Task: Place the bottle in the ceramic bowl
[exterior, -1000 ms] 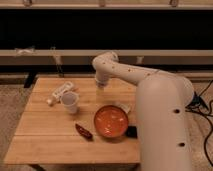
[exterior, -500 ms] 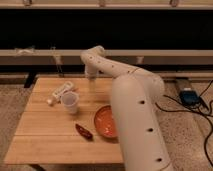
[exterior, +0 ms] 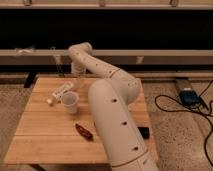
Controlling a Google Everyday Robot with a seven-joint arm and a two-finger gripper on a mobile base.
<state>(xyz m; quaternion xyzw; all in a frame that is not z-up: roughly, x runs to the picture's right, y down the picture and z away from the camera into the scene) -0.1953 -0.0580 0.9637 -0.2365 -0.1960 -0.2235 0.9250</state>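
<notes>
In the camera view, we see the gripper (exterior: pixel 76 79) low over the far edge of the counter (exterior: pixel 40 135), behind the cup (exterior: pixel 70 102). We cannot tell its grip. The bottle (exterior: pixel 60 92) lies flat just left of the cup, apart from the gripper. The arm hides the bowl.

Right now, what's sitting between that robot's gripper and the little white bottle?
Nothing, in the camera view: only bare table separates the gripper, hanging near the far edge, from the lying bottle. The white cup stands nearer the front, outside that stretch.
</notes>
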